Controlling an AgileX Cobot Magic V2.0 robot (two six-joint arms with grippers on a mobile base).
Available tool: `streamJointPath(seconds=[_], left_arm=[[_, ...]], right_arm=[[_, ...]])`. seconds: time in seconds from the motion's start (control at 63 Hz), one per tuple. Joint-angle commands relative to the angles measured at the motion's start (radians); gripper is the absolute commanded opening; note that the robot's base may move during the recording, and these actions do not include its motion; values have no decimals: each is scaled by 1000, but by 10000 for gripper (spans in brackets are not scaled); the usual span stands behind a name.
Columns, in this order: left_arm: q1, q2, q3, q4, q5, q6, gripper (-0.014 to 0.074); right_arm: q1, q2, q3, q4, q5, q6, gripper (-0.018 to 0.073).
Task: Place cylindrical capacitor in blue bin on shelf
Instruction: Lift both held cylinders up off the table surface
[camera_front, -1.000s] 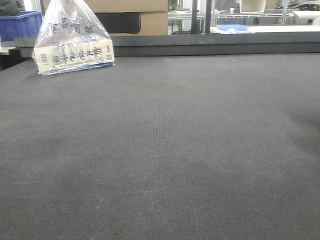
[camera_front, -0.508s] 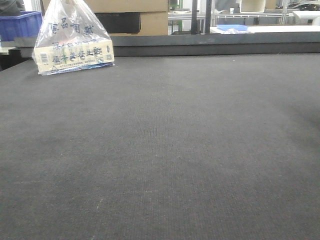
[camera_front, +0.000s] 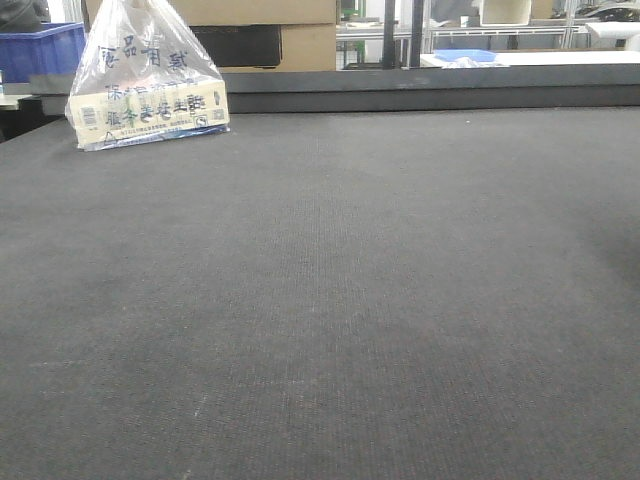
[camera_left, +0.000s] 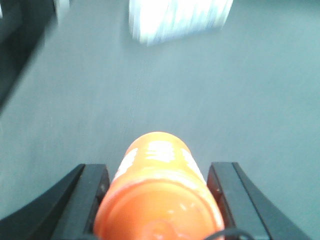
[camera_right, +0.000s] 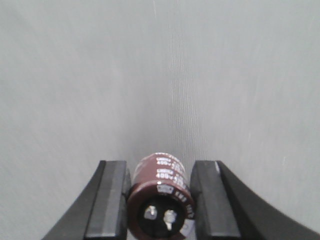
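The right gripper (camera_right: 159, 175) is closed narrow on one capacitor (camera_right: 161, 200), a dark brown cylinder. It lies between the two black fingers and touches both. Its flat end with two metal terminals faces the wrist camera, and its printed side points away, over the mat.

The left gripper (camera_left: 157, 172) is also closed, on one orange cylinder (camera_left: 157, 195) with white markings. This one fills the whole gap between its two black fingers. The left wrist view is blurred, so the print cannot be read.

Under both grippers there is one dark grey woven mat (camera_front: 330, 300). In the front view it covers the table from the near edge to the far edge and takes the full width of the picture, so the room for moving is broad.

One thing stands on the mat: a clear plastic bag (camera_front: 145, 80) with a printed pack inside, at the far left corner. In the left wrist view the same bag (camera_left: 180, 17) is ahead of the orange cylinder, well apart from it.

At the far side the mat ends at one raised dark ledge (camera_front: 420, 88).

Behind the ledge there is one blue crate (camera_front: 35, 50) at the far left, cardboard boxes (camera_front: 300, 40) in the middle and metal racks (camera_front: 480, 30) at the right. I cannot tell whether the crate stands on a rack.
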Motion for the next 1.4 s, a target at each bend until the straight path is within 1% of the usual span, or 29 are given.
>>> streamJointPath(seconds=[0.0,0.063,0.143,0.222,0.317,0.397,0.476,0.603,0.778,1.381], left_arm=[[6,-113,68,-27,-76,11,-108],[6,-190,111,-27,-103,11,-108],[6,-279,148,-25,-120,11,-108],[6,-356,155,-23,-120,11,-110],[6,-433,155,-10,-134,13,-111],[6,-479,155,-10,-144,13,-111],[6,-515,155,-10,-147,13,-111],[6,-531,155,-10,-147,13,-111],[6,-531,155,-10,-147,13,-111],[6,-531,155,-10,-147,13,-111]], right_arm=[[-4,-68,46,0,-104,2,-165],[-4,-114,72,0,-137,2,-165],[-4,-172,82,-5,-146,2,-165],[-4,-230,82,-7,-148,2,-165],[-4,-312,82,-47,-160,2,-165],[-4,-369,82,-77,-160,2,-165],[-4,-426,82,-79,-161,2,-165],[-4,-489,82,-79,-169,2,-165],[-4,-545,80,-79,-215,2,-165],[-4,-549,80,-77,-213,2,-165]])
